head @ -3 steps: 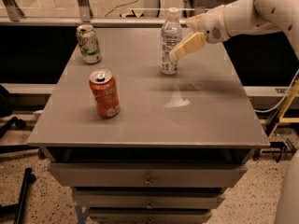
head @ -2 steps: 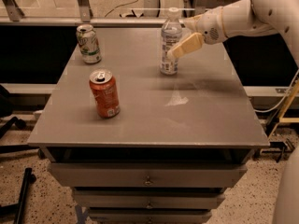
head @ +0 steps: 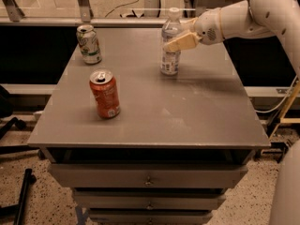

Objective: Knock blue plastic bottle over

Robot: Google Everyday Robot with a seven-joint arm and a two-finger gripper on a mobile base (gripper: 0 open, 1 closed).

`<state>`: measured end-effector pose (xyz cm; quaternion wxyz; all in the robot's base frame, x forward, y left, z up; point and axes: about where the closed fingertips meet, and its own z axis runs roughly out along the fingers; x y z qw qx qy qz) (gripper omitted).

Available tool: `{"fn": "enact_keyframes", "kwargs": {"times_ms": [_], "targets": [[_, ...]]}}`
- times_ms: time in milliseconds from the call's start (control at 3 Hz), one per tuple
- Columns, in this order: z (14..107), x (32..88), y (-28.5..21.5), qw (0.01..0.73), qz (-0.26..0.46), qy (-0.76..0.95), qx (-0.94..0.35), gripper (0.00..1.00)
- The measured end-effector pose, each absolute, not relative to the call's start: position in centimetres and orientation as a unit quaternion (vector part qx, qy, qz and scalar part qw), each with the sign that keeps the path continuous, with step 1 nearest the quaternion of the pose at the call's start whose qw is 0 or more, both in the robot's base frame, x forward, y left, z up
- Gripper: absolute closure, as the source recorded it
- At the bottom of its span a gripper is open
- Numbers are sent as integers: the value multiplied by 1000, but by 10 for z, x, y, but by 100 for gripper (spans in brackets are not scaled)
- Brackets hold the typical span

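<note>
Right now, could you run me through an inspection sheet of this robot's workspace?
Surface: grey table top, flat, with faint scuffs; drawers underneath.
Job's things: blue plastic bottle, upright near the far edge, not yet knocked over.
Clutter: orange can upright at front left; green-and-white can upright at far left.
Grippers: gripper against the bottle's upper half, its arm extending from the right.
Cables: pale cable hanging to the right of the table.
Surroundings: speckled floor; a rail behind the table.
</note>
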<state>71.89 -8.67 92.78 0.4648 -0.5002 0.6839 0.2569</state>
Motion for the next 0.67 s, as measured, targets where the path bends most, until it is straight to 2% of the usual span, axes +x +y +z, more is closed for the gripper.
{"fn": "enact_keyframes", "kwargs": {"times_ms": [667], "targets": [[935, 721, -75, 471, 260, 666, -516, 84]]}}
